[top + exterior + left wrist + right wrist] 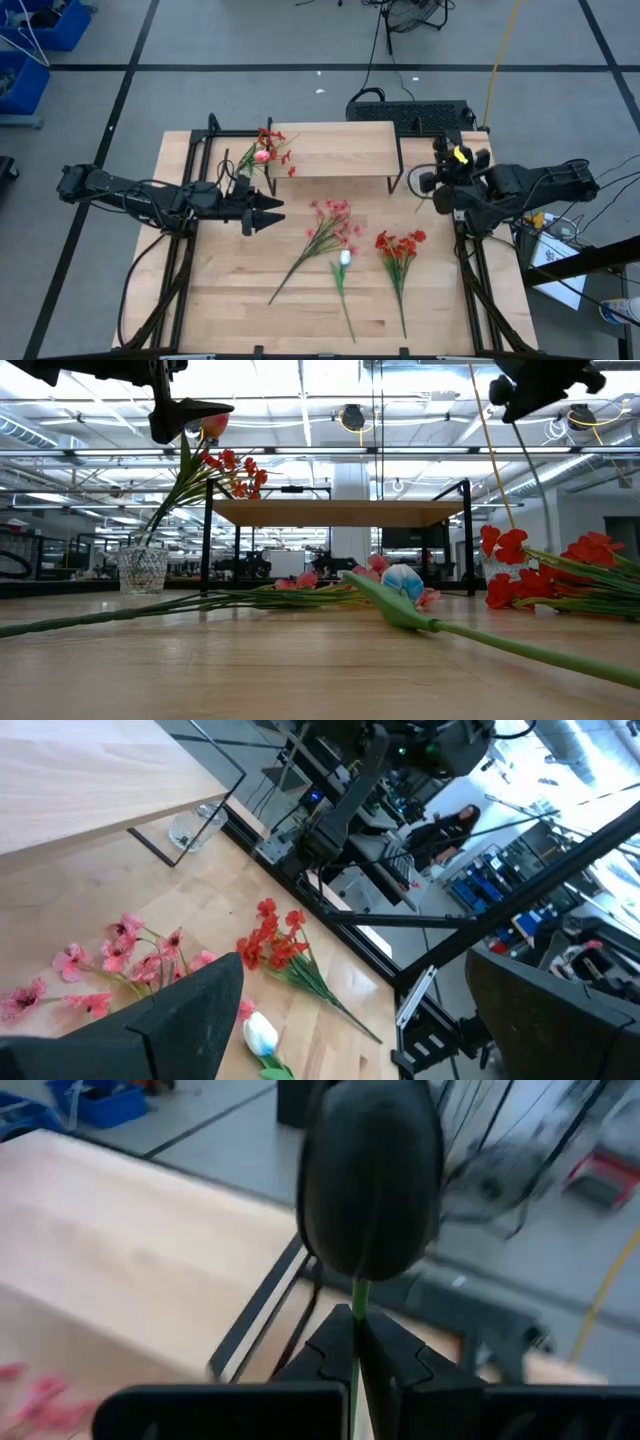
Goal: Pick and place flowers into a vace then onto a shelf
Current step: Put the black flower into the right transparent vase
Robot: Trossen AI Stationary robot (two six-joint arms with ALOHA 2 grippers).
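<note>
While your left pincer (pixel 275 211) hovers wide open and empty left of the pink spray (pixel 330 225), your right pincer (pixel 424 182) sits shut by the shelf (pixel 335 148). The vase (pixel 141 569) at the shelf's left end holds red flowers (pixel 270 145); the white tulip (pixel 344 258) and red spray (pixel 399 246) lie on the tabletop (pixel 240 300).

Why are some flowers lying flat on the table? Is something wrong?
Nothing looks broken. The pink spray, white tulip and red spray lie loose on the table, not yet in the glass vase, which holds a few leaning stems beside the shelf.
</note>
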